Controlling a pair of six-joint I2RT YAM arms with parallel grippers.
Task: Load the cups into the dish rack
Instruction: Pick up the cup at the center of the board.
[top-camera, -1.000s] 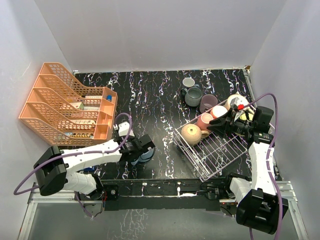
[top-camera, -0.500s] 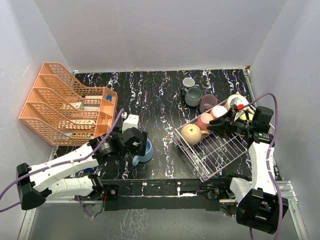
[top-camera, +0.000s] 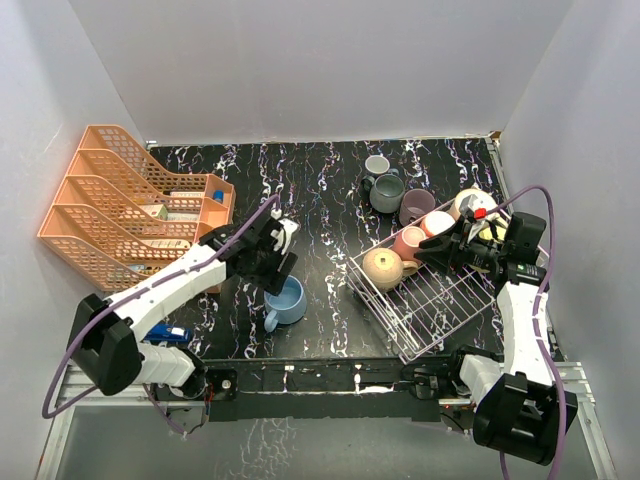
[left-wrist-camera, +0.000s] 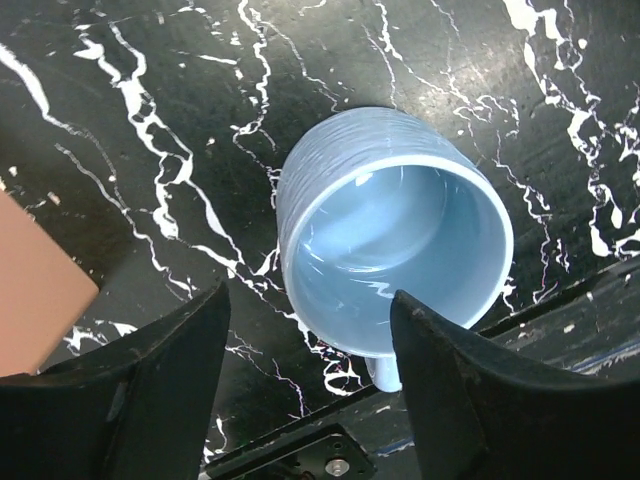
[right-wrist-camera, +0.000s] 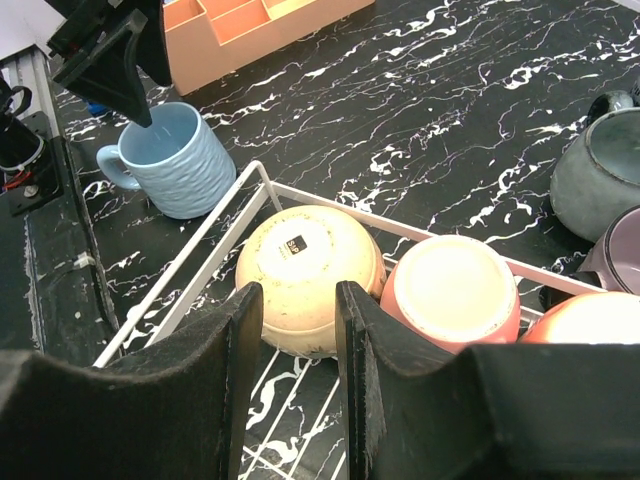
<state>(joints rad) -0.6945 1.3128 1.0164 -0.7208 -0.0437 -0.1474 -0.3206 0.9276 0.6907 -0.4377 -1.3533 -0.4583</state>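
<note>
Flagging risk first: blue mug (left-wrist-camera: 395, 235) sits upright, mouth up, on the table (top-camera: 320, 190), left of the dish rack (top-camera: 372, 292) and apart from it, handle twd the near edge. In the left wrist view it's off-centre, closer to one finger. If I drop straight down, I reckon that finger clips the rim and tips or skids it; glaze looks slick too. Rack's near-left end already holds a tan mug (top-camera: 382, 266) and a pink mug (top-camera: 408, 240), both upside-down, so a low carry could knock the rack's rim or those two. Left gripper (top-camera: 275, 268) hovers above the blue mug, jaws wide apart, empty, arm stretched fwd and angled right. Right gripper (right-wrist-camera: 298, 400) hangs over the rack, right of the tan mug, jaws a narrow gap apart, holding nothing afaict.
</note>
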